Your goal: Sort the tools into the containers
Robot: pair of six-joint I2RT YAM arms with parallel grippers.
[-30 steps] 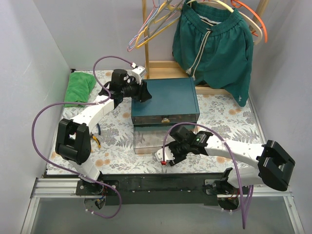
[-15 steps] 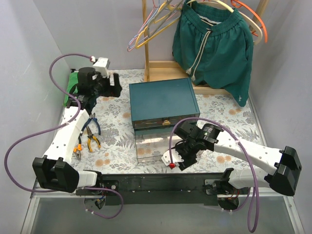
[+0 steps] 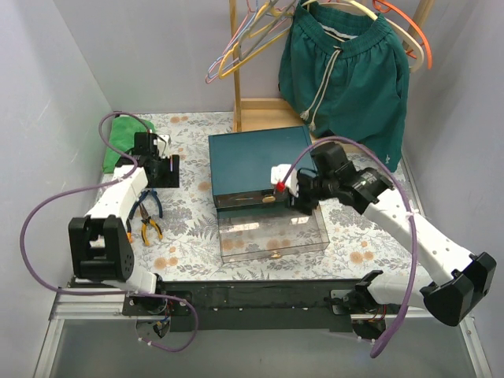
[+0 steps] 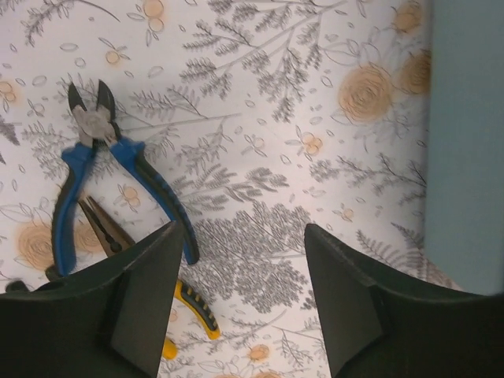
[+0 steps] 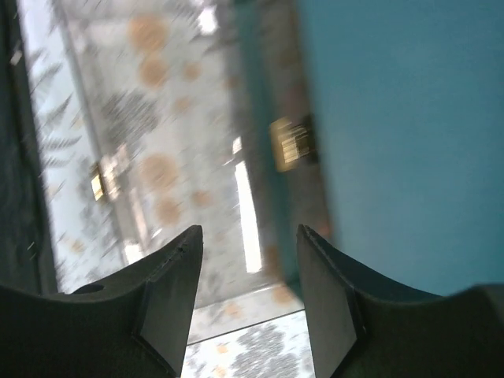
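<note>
Nearest us we see a clear drawer (image 3: 272, 236) pulled out at six o'clock from the teal box (image 3: 264, 157). At nine o'clock from the drawer, blue pliers (image 4: 93, 126) and orange pliers (image 4: 193, 303) lie on the flowered table (image 3: 189, 228) beneath the left gripper (image 4: 244, 315), whose fingers are spread apart. The right gripper (image 5: 248, 315) hovers over the box's front edge, its fingers also apart.

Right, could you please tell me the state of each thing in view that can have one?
Lower drawer: pulled out, nothing seen inside.
Upper drawer: in the box, about shut.
Blue-handled cutters: lying on the table, handles spread.
Orange-handled pliers: lying on the table.
Left gripper: fingers open, empty.
Right gripper: fingers open, empty.
</note>
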